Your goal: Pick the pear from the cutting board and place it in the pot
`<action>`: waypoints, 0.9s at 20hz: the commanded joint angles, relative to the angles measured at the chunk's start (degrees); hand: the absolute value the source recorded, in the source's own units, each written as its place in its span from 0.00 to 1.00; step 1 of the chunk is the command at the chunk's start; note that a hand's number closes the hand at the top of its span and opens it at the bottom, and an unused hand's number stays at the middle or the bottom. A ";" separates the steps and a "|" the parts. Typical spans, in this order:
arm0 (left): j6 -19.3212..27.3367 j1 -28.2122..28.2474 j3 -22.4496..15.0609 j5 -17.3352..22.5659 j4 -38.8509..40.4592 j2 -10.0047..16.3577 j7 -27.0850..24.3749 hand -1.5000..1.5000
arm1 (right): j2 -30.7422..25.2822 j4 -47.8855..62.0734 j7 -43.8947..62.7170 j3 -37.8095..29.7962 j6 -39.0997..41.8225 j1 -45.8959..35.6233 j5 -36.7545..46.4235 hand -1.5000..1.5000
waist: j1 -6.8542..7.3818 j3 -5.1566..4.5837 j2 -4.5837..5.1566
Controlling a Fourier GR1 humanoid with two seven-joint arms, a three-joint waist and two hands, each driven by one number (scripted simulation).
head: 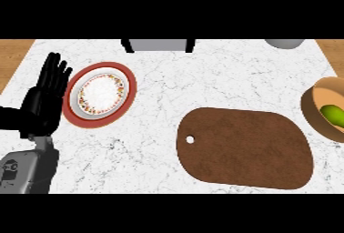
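Pear (pixel 332 113): inside the pot (pixel 310 101) at the right edge, so the placing looks done.
Cutting board (pixel 249 150): centre-right, no pear on it.
Left hand (pixel 43 95): open, fingers straight up, holding nothing, resting at the left.
Right hand: out of view.

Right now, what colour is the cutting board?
The cutting board is plain dark brown, with no pattern. It shows best in the head view.

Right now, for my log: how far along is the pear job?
Looks done: the green pear lies inside the round tan pot at the right edge, and the brown rounded cutting board is bare. Nothing is in hand: the left robot hand rests open at the left; the right robot hand is out of view. Nothing visible remains.
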 commanded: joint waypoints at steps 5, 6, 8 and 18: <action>1.37 2.23 -1.93 -2.32 -1.11 -2.22 -1.41 0.50 | 1.96 -7.77 -9.01 -7.22 -2.60 10.73 -12.97 0.00 | -0.13 0.02 0.01; -0.14 -1.63 0.50 0.23 -0.70 0.30 1.52 0.50 | 3.21 -15.19 -4.35 -5.77 -1.92 11.54 -11.89 0.00 | -0.39 -0.03 -0.08; -0.42 0.31 0.28 -0.48 -0.35 0.17 -0.07 0.50 | 2.40 -15.59 -9.53 -9.95 0.78 15.61 -18.47 0.00 | -0.46 0.00 -0.06; -1.23 2.79 0.38 0.63 -5.59 0.37 3.25 0.50 | 3.33 -18.88 -18.27 -21.23 7.65 30.73 -32.08 0.00 | -0.15 0.04 -0.06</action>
